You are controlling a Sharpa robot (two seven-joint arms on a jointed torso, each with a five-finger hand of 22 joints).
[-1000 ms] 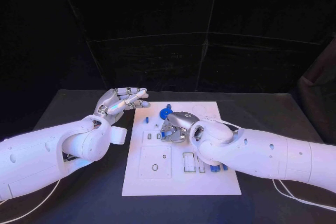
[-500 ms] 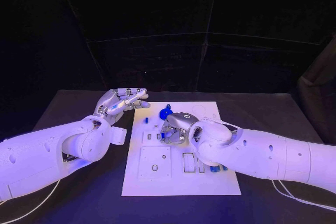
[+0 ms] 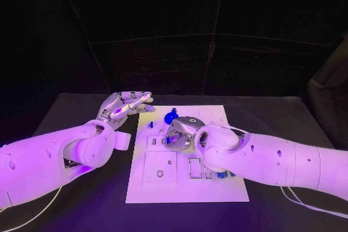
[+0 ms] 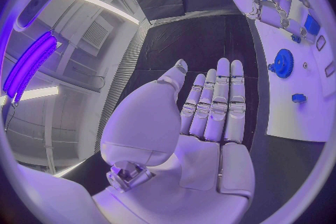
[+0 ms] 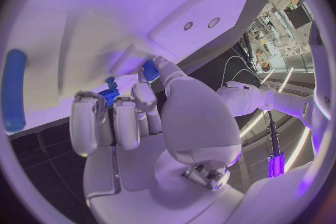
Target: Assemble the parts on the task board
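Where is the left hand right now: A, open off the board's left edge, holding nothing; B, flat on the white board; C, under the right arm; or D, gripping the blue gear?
A: the left hand is beside the board, off its left edge, fingers straight and empty; the blue gear lies apart from it on the board.

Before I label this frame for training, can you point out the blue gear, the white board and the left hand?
Blue gear [image 4: 283, 63], left wrist view, on its toothed face.
White board [image 3: 218, 184], head view, on a bare near corner.
Left hand [image 3: 124, 105], head view, on its palm.
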